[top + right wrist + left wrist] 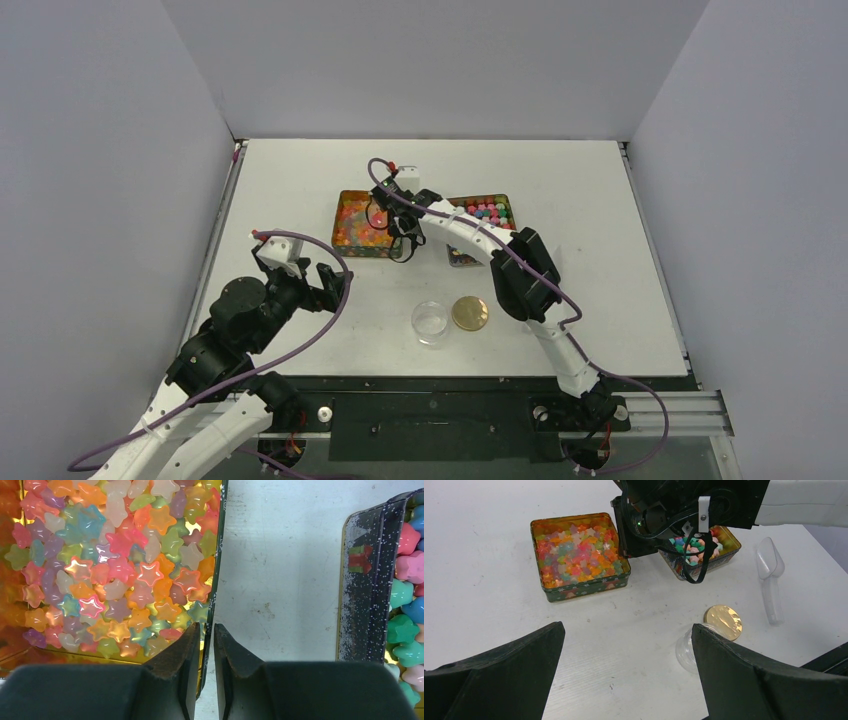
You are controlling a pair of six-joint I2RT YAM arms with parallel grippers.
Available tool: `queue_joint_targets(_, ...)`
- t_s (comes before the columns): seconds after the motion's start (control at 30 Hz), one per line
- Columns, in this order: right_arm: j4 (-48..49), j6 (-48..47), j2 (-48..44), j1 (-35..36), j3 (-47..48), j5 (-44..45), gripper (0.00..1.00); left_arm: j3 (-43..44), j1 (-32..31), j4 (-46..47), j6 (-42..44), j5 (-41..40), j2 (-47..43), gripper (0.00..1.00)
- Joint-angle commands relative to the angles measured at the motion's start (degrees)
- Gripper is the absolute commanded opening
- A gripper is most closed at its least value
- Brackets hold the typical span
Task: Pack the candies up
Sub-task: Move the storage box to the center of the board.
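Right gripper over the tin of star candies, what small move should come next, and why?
Probably close the right gripper firmly on the tin's wall: its fingers straddle that wall, nearly together, so a grip to shift the tin seems likelier than picking translucent candies.

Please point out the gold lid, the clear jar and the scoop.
gold lid (pixel 470 313), top view, centre of its face
clear jar (pixel 431 321), top view, its bare bottom
scoop (pixel 769 560), left wrist view, its bowl
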Motion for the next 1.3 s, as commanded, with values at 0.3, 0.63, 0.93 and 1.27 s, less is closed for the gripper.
queue_joint_targets(0.3, -0.06, -1.28, -1.89, -0.42, -1.60, 2.33, 0.00, 0.17, -0.10, 1.07, -0.27, 0.05, -0.26, 0.96)
queue_joint_targets(0.63, 3.43, -5.33, -8.00, -2.81, -10.89, 0.11, 0.00, 0.18, -0.07, 0.93, -0.18, -0.17, -0.01, 0.96)
queue_joint_targets(0.93, 2.36, -10.65, -11.53, -3.36, -15.51, 0.91, 0.00, 0.18, -0.02, 0.92, -0.18, -0.39, 0.46, 0.96)
queue_joint_targets(1.27, 2.63, -12.91, -15.71, -4.95, -21.45, 2.65, 0.00, 0.17, -0.04, 0.98, -0.11, -0.27, 0.90, 0.96)
